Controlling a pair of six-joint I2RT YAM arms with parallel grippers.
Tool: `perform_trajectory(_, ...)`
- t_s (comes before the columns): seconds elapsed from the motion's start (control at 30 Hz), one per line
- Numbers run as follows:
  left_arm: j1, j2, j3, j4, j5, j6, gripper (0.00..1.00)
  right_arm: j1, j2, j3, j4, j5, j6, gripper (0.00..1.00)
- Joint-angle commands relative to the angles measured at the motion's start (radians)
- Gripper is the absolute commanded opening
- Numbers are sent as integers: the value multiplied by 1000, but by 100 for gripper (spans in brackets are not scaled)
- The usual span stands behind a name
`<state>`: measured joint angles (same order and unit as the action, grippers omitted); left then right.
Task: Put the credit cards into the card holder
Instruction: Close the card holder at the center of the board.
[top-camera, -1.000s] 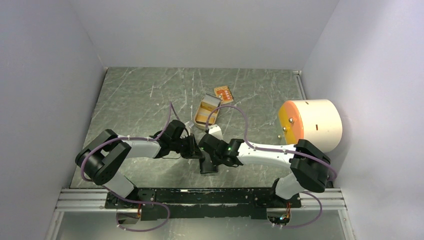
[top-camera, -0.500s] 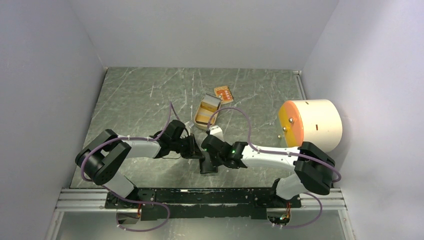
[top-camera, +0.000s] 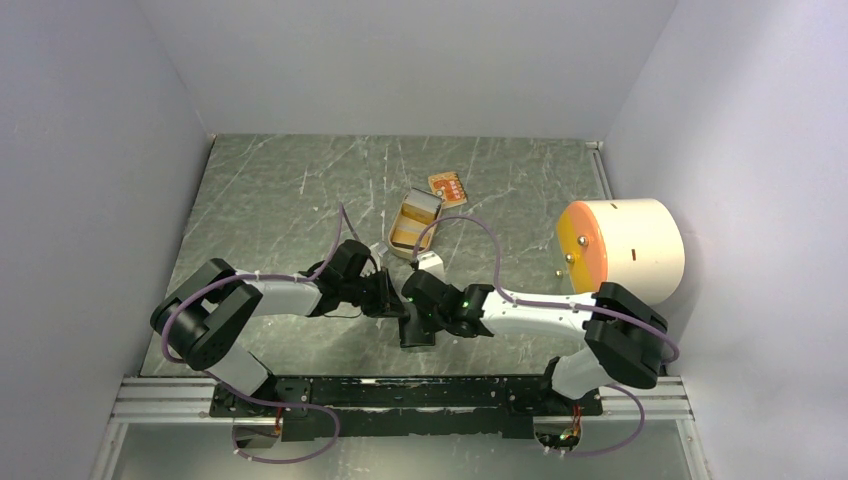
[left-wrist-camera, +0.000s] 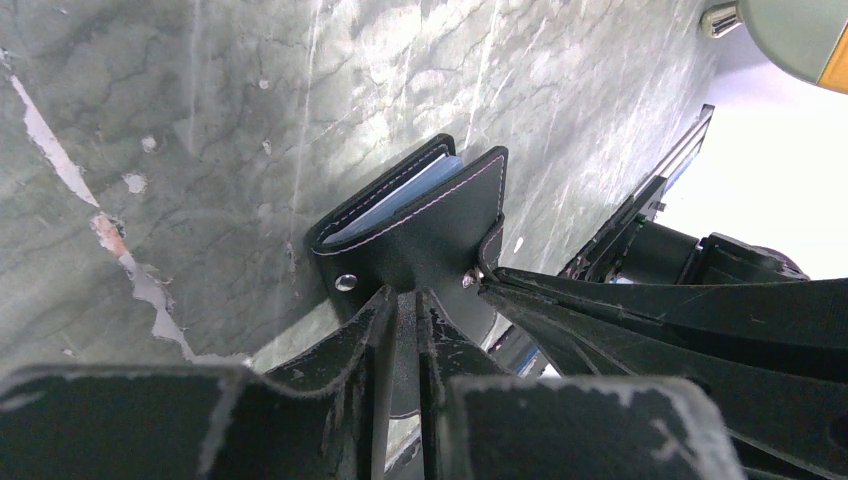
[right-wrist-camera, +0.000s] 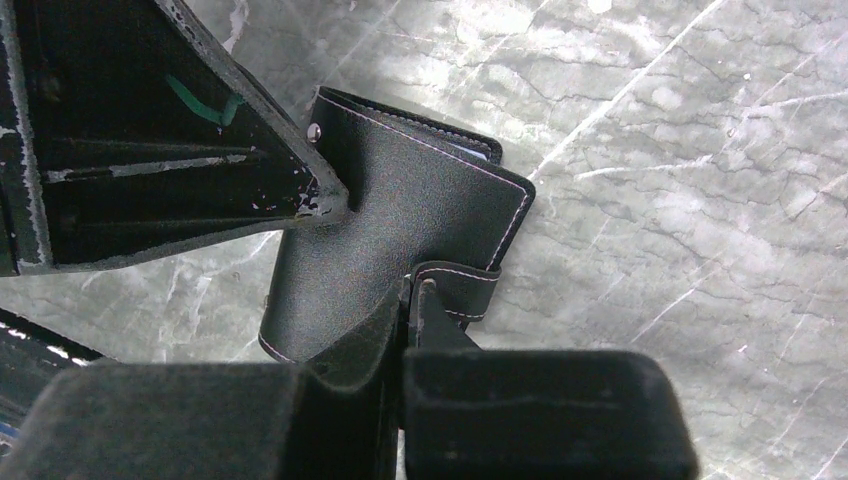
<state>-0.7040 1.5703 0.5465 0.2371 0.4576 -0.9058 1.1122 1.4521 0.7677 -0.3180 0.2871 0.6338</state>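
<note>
The black card holder (left-wrist-camera: 420, 225) lies on the table, under both grippers, with blue lining (left-wrist-camera: 400, 198) showing in its open edge. My left gripper (left-wrist-camera: 405, 295) is shut, its tips against the holder's front face near the snap stud. My right gripper (right-wrist-camera: 412, 290) is shut on the snap tab (right-wrist-camera: 460, 285) at the holder's (right-wrist-camera: 400, 215) side. From above, the left gripper (top-camera: 390, 298) and right gripper (top-camera: 412, 312) meet at the table's near middle, with the holder (top-camera: 417, 334) under them. A tan-orange credit card (top-camera: 447, 187) lies flat farther back.
A tan-gold open tin (top-camera: 413, 224) sits just beyond the grippers, with a pale grey flat piece at its far end; I cannot tell what that piece is. A large cream cylinder with an orange face (top-camera: 620, 250) stands at the right. Walls enclose the grey marbled table (top-camera: 280, 200).
The right arm has edged slightly to the left. Both grippers at the card holder look the same.
</note>
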Motion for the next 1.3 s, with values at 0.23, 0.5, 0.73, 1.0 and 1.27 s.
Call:
perform_trajectory(0.23,-15,16,-7,-2,21,2,19,6,31,5,56,-47,10,0)
perform_trajectory(0.5,-14,17,-3,-2,20,2,19,16,33,14,47,-50,10,0)
perform_trajectory(0.73,-14,21,-5,1,23,1,18,27,45,28,38,-43,6,0)
perform_trajectory(1.0,-15,29,10,-11,23,9,18,41,48,54,6,-10,-4,0)
perform_trajectory(1.27,-15,63,16,3,29,8,18,44,45,74,-22,13,-12,0)
